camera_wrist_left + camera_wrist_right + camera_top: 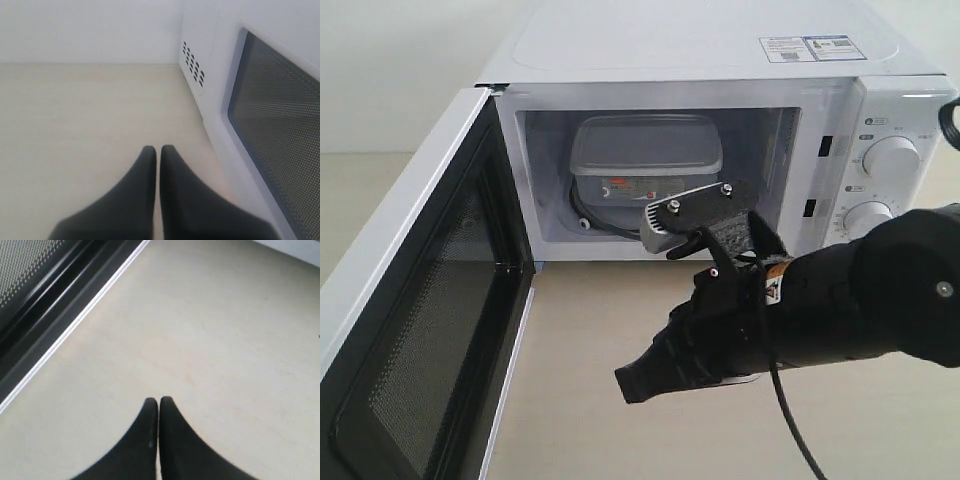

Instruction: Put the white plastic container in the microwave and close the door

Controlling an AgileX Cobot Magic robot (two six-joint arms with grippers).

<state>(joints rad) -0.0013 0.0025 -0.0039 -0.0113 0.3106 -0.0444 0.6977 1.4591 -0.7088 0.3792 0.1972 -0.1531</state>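
Microwave: white, cavity open. Door: standing wide, mesh window; to close well, push its outer face steadily near the free edge until latched. White plastic container: translucent, flat-lidded, red-labelled, sitting inside the cavity. Left gripper, right gripper: fingers together, empty.

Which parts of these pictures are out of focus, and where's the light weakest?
Exterior view: the right arm near the lens is soft; the white plastic container sits in the dimmer cavity of the microwave. Left wrist view: fingers blurred, door mesh sharp. Right wrist view: fingers blurred.
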